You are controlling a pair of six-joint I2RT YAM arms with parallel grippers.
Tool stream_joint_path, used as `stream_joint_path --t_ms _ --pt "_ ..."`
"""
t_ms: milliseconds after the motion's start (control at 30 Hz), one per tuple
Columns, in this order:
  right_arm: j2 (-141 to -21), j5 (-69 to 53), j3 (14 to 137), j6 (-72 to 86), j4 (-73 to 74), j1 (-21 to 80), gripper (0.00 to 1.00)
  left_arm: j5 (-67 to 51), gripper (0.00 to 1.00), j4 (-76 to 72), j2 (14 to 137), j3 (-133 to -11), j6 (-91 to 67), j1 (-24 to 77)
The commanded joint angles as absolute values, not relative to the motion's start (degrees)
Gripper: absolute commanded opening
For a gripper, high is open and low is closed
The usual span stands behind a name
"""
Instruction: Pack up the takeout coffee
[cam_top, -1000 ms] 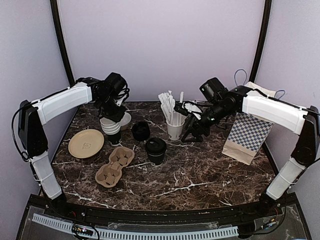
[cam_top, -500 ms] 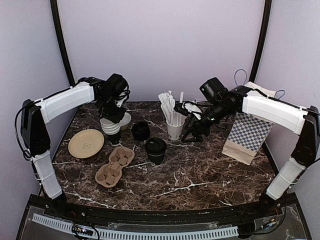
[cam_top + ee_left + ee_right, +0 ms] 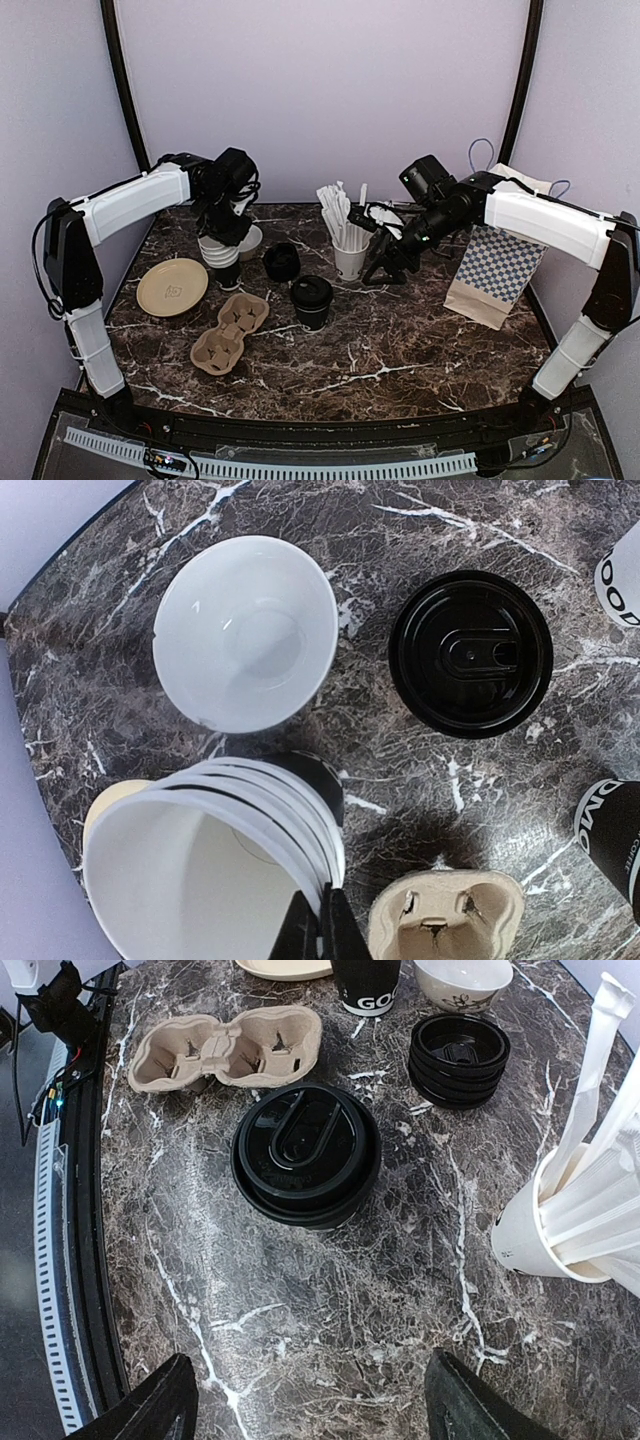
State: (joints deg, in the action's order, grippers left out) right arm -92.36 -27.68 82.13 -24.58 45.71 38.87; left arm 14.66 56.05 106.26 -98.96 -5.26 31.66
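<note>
On my overhead feed, the dark marble tabletop [image 3: 400, 350] carries a beige plate [image 3: 172, 287] at the left. A cardboard cup carrier [image 3: 229, 333] lies nearer me, just right of the plate. Behind the plate I see a stack of lidless, mostly white cups [image 3: 222, 262] and a white bowl [image 3: 245, 630] just beside it, then a low stack of black lids [image 3: 281, 262]. A white cup of wrapped straws [image 3: 349, 262] stands mid-table, and a checked paper bag [image 3: 497, 275] stands at the right.

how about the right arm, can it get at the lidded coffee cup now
Probably yes: the right gripper has open jaws, only bare marble lies between it and the takeout coffee, and the straw cup sits aside.
</note>
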Motion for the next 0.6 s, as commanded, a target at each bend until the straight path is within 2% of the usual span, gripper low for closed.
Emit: stream_joint_path --t_ms 0,167,267,367,433,533,567 --pt "-92.98 -29.22 83.35 -24.87 45.32 38.77 0.78 15.52 0.00 58.42 102.77 -101.38 -4.82 31.53" --pt "-93.24 -29.40 83.49 -24.87 45.26 38.76 0.78 19.12 0.00 58.51 102.44 -101.10 -3.68 31.54" --pt "-93.34 -29.75 83.58 -24.87 45.35 38.76 0.78 9.87 0.00 57.45 102.12 -101.18 -3.90 31.47" --pt "-93.53 -29.84 83.75 -24.87 45.50 38.76 0.78 15.41 0.00 58.62 103.28 -102.37 -4.09 32.28" --pt "-93.37 -29.93 83.64 -24.92 45.50 38.76 0.78 12.07 0.00 59.48 104.09 -103.75 -4.44 31.80" --pt "-93.33 -29.97 83.48 -24.96 45.40 38.76 0.78 18.18 0.00 58.87 104.88 -103.69 -4.46 32.61" --pt "-93.34 -30.10 83.49 -24.96 45.49 38.76 0.78 13.36 0.00 60.49 105.13 -105.55 -4.60 31.95"
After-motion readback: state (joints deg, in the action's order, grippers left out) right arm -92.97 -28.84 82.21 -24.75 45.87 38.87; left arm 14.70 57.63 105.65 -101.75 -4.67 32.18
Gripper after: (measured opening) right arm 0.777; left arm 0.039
